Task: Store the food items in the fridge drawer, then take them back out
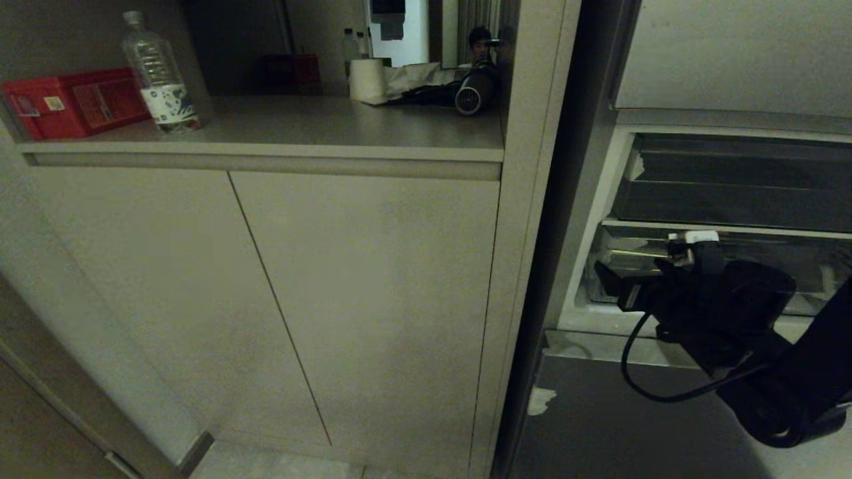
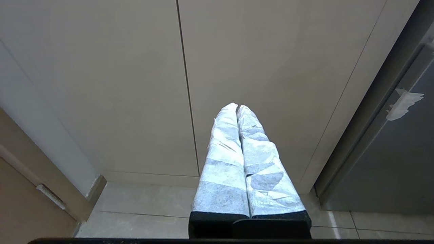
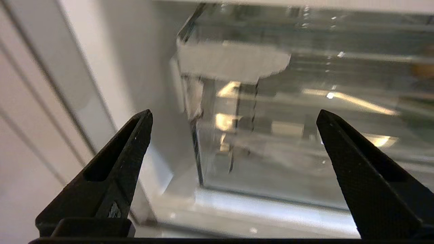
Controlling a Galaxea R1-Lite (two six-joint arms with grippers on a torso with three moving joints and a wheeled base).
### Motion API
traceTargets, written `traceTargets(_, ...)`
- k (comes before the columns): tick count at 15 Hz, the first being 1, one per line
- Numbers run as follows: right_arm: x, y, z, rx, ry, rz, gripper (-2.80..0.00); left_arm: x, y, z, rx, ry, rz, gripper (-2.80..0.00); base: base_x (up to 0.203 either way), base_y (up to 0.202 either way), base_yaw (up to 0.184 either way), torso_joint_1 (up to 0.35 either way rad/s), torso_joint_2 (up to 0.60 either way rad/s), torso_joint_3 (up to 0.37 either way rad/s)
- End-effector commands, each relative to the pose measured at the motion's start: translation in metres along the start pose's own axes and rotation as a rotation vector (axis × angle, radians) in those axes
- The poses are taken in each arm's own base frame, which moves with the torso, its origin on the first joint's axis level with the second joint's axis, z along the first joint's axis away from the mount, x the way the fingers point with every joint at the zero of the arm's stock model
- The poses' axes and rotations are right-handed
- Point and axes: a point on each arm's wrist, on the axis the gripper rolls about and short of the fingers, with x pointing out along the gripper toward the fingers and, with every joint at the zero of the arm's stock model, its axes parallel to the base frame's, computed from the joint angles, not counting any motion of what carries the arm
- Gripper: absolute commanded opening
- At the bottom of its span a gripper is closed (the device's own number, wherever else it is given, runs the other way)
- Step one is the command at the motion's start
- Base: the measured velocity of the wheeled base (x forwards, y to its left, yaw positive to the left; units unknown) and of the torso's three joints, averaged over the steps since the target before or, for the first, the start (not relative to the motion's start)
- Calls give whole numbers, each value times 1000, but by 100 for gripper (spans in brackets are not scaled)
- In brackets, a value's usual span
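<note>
Starting at my left, the left gripper (image 2: 237, 112) hangs parked in front of the beige cabinet doors (image 1: 266, 293), its paper-wrapped fingers (image 2: 223, 162) pressed together with nothing between them. Above the doors, a shelf (image 1: 299, 130) carries a red box (image 1: 73, 103), a clear water bottle (image 1: 160, 73), a paper roll (image 1: 367, 80) and a hair dryer (image 1: 472, 90); none of it lies in my path.

Further right stands the open fridge, and my right gripper (image 3: 234, 115) faces the near left corner of the clear fridge drawer (image 3: 288, 135), jaws spread wide and empty. The drawer looks seated in its slot, a whitish tape scrap (image 3: 234, 62) on its front edge. I cannot find any food item for certain; a faint orange blur deep behind the plastic is too unclear to name.

I judge the task to be at a drawer-handling step, with grasping the front edge next. The fridge's side wall sits close beside the left jaw, so clearance there is tight.
</note>
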Motion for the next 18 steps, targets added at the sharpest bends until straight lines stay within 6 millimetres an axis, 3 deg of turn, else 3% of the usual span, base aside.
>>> traceTargets(1, 4, 0, -1, 2, -12, -9, 0, 0, 0, 0, 0, 0, 0, -280, 0, 0, 0, 0, 0, 0)
traceTargets(18, 28, 3, -6, 82, -46, -20, 0, 0, 0, 0, 0, 0, 0, -280, 0, 0, 0, 0, 0, 0)
